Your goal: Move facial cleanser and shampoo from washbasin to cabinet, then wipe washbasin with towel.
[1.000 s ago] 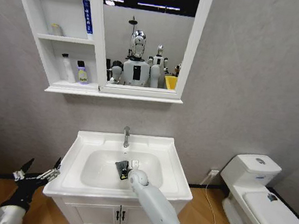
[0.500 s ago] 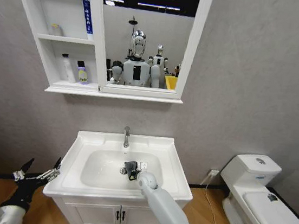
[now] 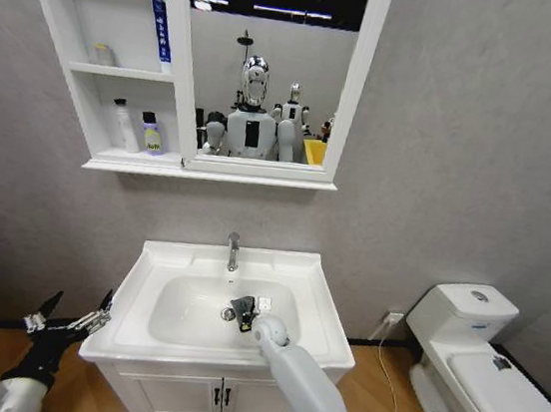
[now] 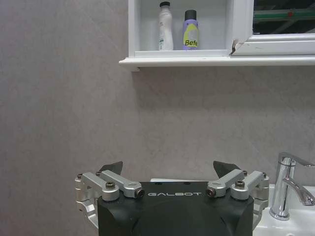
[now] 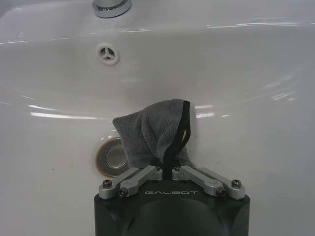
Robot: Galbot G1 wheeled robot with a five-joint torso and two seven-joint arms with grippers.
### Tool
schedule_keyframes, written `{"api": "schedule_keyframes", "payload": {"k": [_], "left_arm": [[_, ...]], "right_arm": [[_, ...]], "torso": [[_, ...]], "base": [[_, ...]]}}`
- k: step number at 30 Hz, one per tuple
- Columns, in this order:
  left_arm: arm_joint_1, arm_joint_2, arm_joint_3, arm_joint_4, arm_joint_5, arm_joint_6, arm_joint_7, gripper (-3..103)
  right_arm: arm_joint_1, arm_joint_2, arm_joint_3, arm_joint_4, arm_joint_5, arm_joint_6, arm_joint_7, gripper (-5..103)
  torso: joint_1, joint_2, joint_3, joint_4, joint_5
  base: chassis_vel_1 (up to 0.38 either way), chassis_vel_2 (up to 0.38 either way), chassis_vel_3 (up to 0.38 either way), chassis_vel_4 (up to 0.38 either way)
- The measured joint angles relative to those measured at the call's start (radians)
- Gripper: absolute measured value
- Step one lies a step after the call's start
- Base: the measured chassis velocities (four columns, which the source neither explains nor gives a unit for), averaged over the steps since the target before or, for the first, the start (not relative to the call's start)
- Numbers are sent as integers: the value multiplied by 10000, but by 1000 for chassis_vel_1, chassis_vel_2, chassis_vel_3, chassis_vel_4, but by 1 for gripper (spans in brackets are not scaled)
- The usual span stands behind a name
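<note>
Since a second ago the right gripper (image 3: 245, 313) has slid across the bowl of the washbasin (image 3: 319, 302), from over the drain (image 3: 228, 314) to just right of it, dragging the towel (image 3: 243, 310) along; in the last half second it barely budged.

Head view: right arm reaches down into the bowl, towel bunched at its tip beside the drain. One chrome tap (image 3: 233, 251) sits at the back rim. Left gripper (image 3: 71, 314) hangs low off the basin's left side, fingers spread wide with nothing in them. On the cabinet (image 3: 101, 69), the lowest shelf has two bottles, a white one (image 3: 124, 124) and a lilac one with a black cap (image 3: 151, 133). One shelf up there's a small jar-ish thing (image 3: 101, 53), hard to say what exactly.

Left wrist view: left gripper (image 4: 170, 169) gapes open at the wall, with the same white bottle (image 4: 165, 26) and lilac bottle (image 4: 190, 30) up on the shelf and the tap (image 4: 288, 184) at the side.

Right wrist view: right gripper (image 5: 170, 169) is pinched tight on the grey towel (image 5: 150, 130), whose black and yellow edge runs down into the fingers. Towel lies against the bowl, partly over the drain (image 5: 112, 156). Overflow hole (image 5: 107, 53) sits higher on the bowl wall.
</note>
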Motion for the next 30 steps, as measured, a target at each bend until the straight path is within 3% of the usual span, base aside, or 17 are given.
{"api": "schedule_keyframes", "payload": {"k": [22, 30], "left_arm": [[0, 0, 0, 0, 0, 0, 0, 100], [0, 0, 0, 0, 0, 0, 0, 100]], "right_arm": [[244, 1568, -423, -1154, -720, 564, -777, 3], [244, 1507, -362, -1243, -775, 601, -807, 3]], "torso": [[0, -1, 2, 3, 1], [0, -1, 1, 6, 5]], "base": [[0, 0, 0, 0], [0, 0, 0, 0]]}}
